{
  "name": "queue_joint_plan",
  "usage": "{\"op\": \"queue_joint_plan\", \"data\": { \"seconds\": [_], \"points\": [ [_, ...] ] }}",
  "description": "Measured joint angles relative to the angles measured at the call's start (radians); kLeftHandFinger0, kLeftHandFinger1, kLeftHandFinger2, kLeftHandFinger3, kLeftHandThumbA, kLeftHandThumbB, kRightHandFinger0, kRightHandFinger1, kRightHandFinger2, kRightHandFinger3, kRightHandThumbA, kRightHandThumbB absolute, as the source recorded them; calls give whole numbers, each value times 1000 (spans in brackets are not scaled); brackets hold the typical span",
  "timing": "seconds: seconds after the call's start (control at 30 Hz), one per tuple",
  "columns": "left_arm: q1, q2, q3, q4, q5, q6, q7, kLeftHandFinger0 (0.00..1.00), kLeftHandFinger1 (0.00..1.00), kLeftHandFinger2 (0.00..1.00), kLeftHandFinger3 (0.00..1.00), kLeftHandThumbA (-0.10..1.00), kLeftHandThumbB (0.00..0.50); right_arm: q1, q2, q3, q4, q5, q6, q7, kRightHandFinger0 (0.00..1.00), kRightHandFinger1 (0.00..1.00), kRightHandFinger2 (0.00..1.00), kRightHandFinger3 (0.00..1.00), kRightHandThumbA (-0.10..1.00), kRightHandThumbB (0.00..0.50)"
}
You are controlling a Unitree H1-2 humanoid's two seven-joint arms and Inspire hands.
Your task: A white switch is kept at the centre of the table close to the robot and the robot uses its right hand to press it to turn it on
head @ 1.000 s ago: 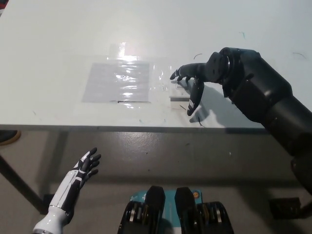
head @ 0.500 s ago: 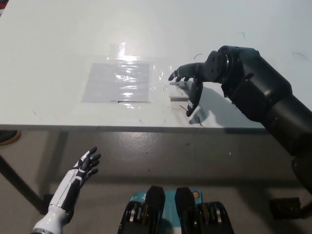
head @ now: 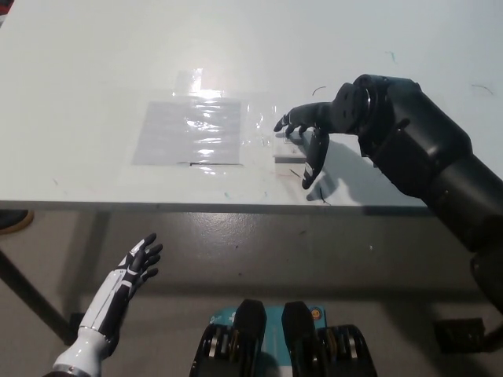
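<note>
The white switch lies on the white table near its front edge, partly covered by my black right hand. That hand hovers over or rests on the switch with its fingers spread and pointing left and down; whether it touches the switch is not visible. My white left hand rests below the table edge at the lower left, fingers apart and holding nothing.
A sheet of clear glossy plastic is taped flat on the table just left of the switch. The table's front edge runs across the picture, with grey floor below it.
My right hand dipped slightly left and came back, staying over the switch. The left hand has barely moved.
</note>
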Motion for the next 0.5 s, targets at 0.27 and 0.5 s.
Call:
{"op": "queue_joint_plan", "data": {
  "seconds": [0.27, 0.5],
  "points": [
    [0, 1, 0, -3, 0, 0, 0, 1000, 1000, 1000, 1000, 1000, 74, 2, 1, -5, 4, -3, -5, -1, 1000, 1000, 1000, 1000, 1000, 329],
    [-1, 1, 0, -3, 1, 0, 0, 1000, 1000, 1000, 1000, 1000, 84, 3, 4, -7, 23, -6, -18, -2, 1000, 1000, 1000, 1000, 1000, 333]
  ]
}}
